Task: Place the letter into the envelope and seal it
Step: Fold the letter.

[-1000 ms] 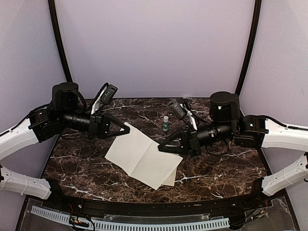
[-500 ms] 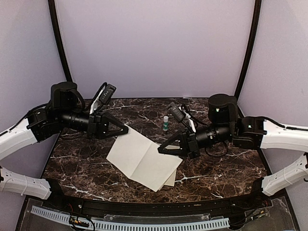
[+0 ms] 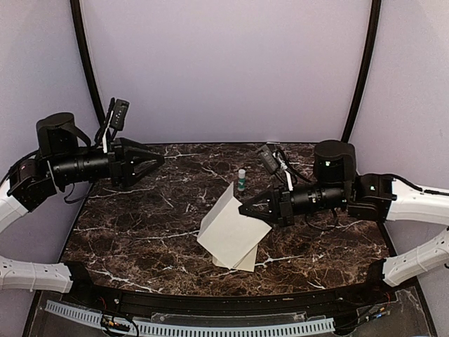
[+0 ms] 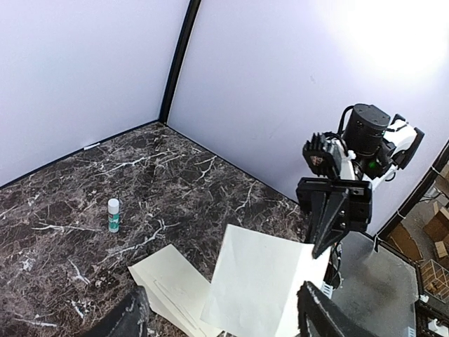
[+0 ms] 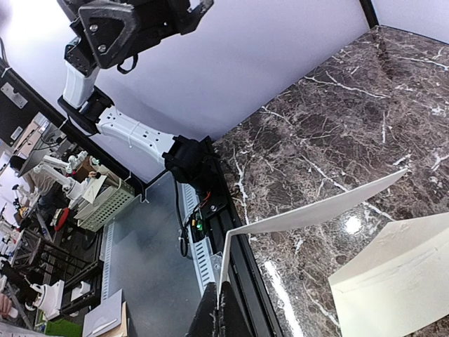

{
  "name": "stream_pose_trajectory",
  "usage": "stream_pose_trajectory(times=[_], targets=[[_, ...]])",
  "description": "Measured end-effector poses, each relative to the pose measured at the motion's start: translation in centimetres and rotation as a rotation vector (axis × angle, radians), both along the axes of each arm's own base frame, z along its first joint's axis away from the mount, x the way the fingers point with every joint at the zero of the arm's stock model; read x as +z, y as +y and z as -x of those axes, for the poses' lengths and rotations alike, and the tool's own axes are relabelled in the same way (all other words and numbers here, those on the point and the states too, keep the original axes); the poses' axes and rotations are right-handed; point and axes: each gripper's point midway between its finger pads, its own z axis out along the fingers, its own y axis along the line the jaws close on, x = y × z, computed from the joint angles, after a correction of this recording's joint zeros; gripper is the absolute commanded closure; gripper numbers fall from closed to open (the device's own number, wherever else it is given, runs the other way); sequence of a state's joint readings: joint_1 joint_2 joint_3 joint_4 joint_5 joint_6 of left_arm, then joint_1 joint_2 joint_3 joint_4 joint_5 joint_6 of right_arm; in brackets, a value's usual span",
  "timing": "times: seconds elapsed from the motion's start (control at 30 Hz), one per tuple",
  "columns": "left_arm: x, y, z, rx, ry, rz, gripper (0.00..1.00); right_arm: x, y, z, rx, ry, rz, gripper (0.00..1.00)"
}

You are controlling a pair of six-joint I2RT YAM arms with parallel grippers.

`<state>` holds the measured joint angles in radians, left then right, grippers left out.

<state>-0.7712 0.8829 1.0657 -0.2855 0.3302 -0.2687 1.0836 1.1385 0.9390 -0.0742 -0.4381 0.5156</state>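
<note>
The letter (image 3: 226,226), a thin white sheet, hangs bent above the table, pinched at its right corner by my right gripper (image 3: 243,209), which is shut on it. In the right wrist view the letter (image 5: 312,213) runs edge-on out of the shut gripper (image 5: 226,303). The cream envelope (image 3: 246,261) lies flat on the table, mostly under the sheet. In the left wrist view the letter (image 4: 261,282) stands in front of the envelope (image 4: 165,279). My left gripper (image 3: 156,159) is open and empty, far to the left of the sheet and above the table.
A small glue stick (image 3: 241,180) stands upright behind the paper, also seen as a glue stick (image 4: 113,215) in the left wrist view. The dark marble table (image 3: 133,232) ends in a black rail at its near edge (image 3: 224,300). Purple walls enclose the back and sides.
My left gripper opened, let go of the letter and drew back up to the left. The sheet, still held by my right gripper, swung from being held out between both grippers to hanging bent, further right.
</note>
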Motion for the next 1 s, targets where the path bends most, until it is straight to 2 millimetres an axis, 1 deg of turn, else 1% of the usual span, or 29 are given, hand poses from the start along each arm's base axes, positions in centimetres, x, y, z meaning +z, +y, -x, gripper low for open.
stream_pose_trajectory(times=[0.1,0.17,0.27,0.37,0.57,0.73,0.8,0.87,0.97,1.0], targets=[[0.0,-0.3,0.4,-0.028,0.009,0.004,0.34,-0.2,-0.5,-0.9,-0.044,0.001,-0.001,1.0],[-0.7,-1.1,0.6,-0.064,0.034,-0.004,0.34,-0.2,-0.6,-1.1,-0.059,0.003,-0.004,1.0],[-2.2,-2.9,1.0,-0.131,0.088,-0.018,0.34,-0.1,-0.6,-1.4,-0.069,0.003,-0.008,1.0],[-3.4,-4.3,1.9,-0.194,0.129,-0.026,0.34,0.0,-0.6,-1.4,-0.07,0.004,-0.011,1.0],[-3.9,-6.7,3.6,-0.282,0.148,-0.025,0.34,-0.5,0.1,-1.1,-0.034,0.018,-0.011,1.0],[-5.3,-8.7,4.6,-0.336,0.175,-0.046,0.37,-0.8,0.6,-0.5,0.016,0.036,-0.015,1.0],[-6.2,-9.3,4.9,-0.351,0.19,-0.062,0.39,-0.6,0.8,-0.2,0.033,0.037,-0.024,1.0],[-7.2,-9.8,5.0,-0.36,0.211,-0.082,0.43,-0.3,0.9,0.0,0.048,0.036,-0.031,1.0],[-8.0,-10.3,5.2,-0.37,0.23,-0.097,0.53,0.1,1.0,0.2,0.06,0.032,-0.043,1.0],[-8.2,-10.4,5.2,-0.374,0.233,-0.103,0.55,0.3,1.0,0.3,0.064,0.03,-0.047,1.0]])
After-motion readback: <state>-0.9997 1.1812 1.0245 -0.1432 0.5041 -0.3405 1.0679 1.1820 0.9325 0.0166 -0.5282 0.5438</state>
